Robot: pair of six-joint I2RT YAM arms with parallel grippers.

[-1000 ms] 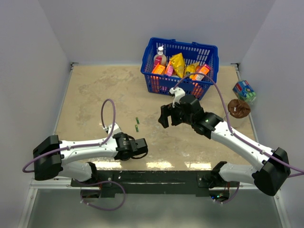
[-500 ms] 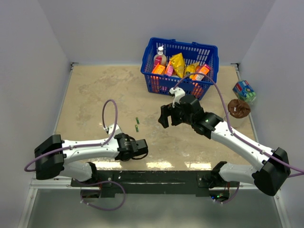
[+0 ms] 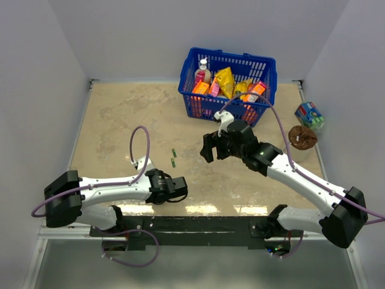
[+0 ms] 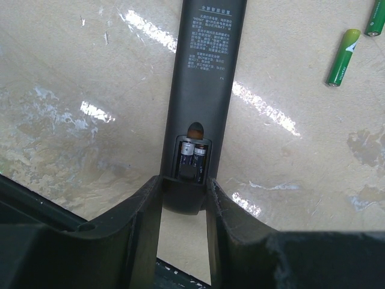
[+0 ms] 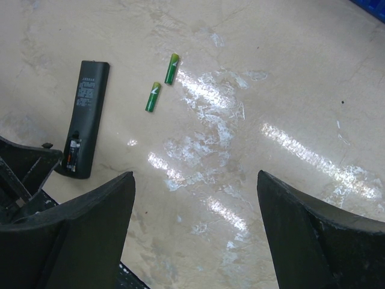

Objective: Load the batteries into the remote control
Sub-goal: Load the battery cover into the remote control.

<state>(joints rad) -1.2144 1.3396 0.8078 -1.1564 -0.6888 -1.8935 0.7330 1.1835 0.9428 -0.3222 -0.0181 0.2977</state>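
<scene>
Top view: remote control mostly lost under the left gripper (image 3: pixel 176 188), so its outline can't be traced from above. Left wrist view: remote control (image 4: pixel 203 78) runs toward 12 o'clock and its far end is cut off by the frame edge. The printed label on its back is too small to read. The cover is off the battery bay (image 4: pixel 192 158). Two dark cell-like shapes sit inside side by side, identity unclear. Of the two green batteries (image 4: pixel 343 58), one lies whole at 2 o'clock from the bay. The second battery (image 4: pixel 376 21) is clipped by the upper right corner. Both rest on the table (image 3: pixel 120 120), apart from the remote and from each other. Left arm lies low along the near edge, reaching toward 3 o'clock. The left gripper is clamped on the near end of the remote, a finger (image 4: pixel 147 208) pressed to each side. Right arm stretches from its base toward 10 o'clock, wrist lifted above the table. The right gripper (image 5: pixel 195 180) hangs with its jaws spread wide and nothing between them. In its view the batteries sit at 11 o'clock and the remote at 9 o'clock. A blue basket (image 3: pixel 198 103) of packets stands at 12 o'clock from the right gripper, contents hard to identify.
</scene>
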